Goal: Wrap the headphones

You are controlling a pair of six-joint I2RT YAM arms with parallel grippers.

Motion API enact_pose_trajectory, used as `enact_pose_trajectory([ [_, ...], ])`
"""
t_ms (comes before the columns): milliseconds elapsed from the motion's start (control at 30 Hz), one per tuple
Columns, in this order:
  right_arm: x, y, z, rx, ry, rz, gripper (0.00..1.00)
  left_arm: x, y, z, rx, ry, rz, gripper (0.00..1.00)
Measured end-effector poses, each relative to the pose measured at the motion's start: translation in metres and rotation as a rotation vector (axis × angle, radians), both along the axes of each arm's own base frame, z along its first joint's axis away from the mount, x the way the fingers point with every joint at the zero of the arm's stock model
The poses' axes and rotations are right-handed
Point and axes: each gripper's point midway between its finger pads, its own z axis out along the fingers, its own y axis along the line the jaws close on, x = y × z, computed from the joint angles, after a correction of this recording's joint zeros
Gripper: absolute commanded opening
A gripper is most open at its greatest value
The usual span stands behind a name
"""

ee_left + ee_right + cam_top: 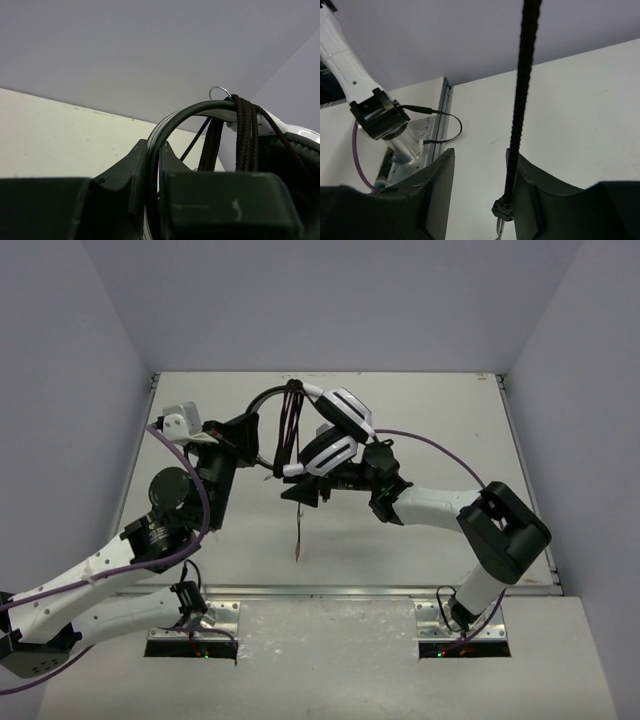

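The headphones are held up above the table, with white earcups (345, 412) and a thin black headband (268, 395). My left gripper (256, 442) is shut on the headband (170, 122), which runs between its jaws (152, 152). The black cable is looped several times around the headband (292, 425) (246, 132). Its free end hangs down (300, 525) to the plug (298, 554). My right gripper (304, 490) is under the earcups, open (480, 152). The hanging cable (520, 100) passes between its fingers, close to the right one, with the plug (502, 210) low in the gap.
Purple robot cables (445, 452) arc over both arms (205, 505). The left arm's base (376, 119) and the metal mounting rail (440, 120) stand at the table's near edge. Grey walls enclose the table (450, 410) on three sides.
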Motion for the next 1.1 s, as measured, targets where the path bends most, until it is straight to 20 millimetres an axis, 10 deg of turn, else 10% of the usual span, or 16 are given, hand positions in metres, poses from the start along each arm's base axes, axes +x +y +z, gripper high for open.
enact_pose_trajectory([
  [300,0.016,0.002,-0.005,-0.019,-0.029,-0.132,0.4,-0.004,-0.001,-0.001,0.01,0.001,-0.027,0.0],
  [433,0.04,-0.007,0.009,0.011,-0.063,-0.293,0.01,-0.012,0.006,0.01,-0.036,-0.025,-0.047,0.0],
  [633,0.045,-0.008,0.021,0.03,-0.101,-0.319,0.35,-0.018,0.012,0.017,-0.065,-0.046,-0.058,0.0],
  [1100,0.08,0.008,0.045,0.006,-0.175,-0.341,0.47,-0.025,-0.004,0.029,-0.07,-0.097,-0.158,0.0],
])
